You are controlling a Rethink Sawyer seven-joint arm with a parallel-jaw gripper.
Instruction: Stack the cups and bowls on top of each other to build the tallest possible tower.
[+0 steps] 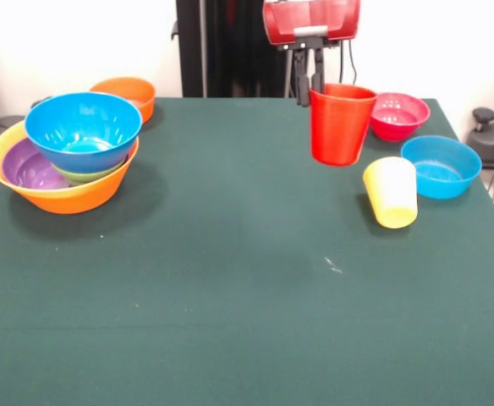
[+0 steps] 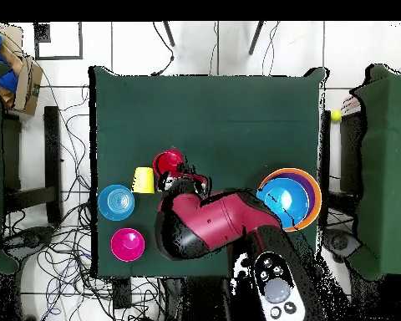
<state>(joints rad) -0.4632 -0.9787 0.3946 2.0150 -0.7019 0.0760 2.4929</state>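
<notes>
My gripper (image 1: 312, 90) is shut on the near-left rim of the red cup (image 1: 341, 123), which hangs upright above the table's far right part. In the overhead view the red cup (image 2: 168, 162) shows just beyond the arm's end. The yellow cup (image 1: 391, 193) (image 2: 143, 179) rests on the cloth beside it and seems to lie on its side. The tower (image 1: 65, 152) (image 2: 289, 199) stands at the left: a large yellow-orange bowl (image 1: 76, 198) holding a purple bowl (image 1: 29, 167), a green one and a blue bowl (image 1: 83, 129) on top.
A small orange bowl (image 1: 127, 91) sits behind the tower. A pink-red bowl (image 1: 397, 115) (image 2: 127, 244) and a second blue bowl (image 1: 440, 167) (image 2: 116, 202) stand at the far right near the table edge. The green cloth (image 1: 230, 279) covers the table.
</notes>
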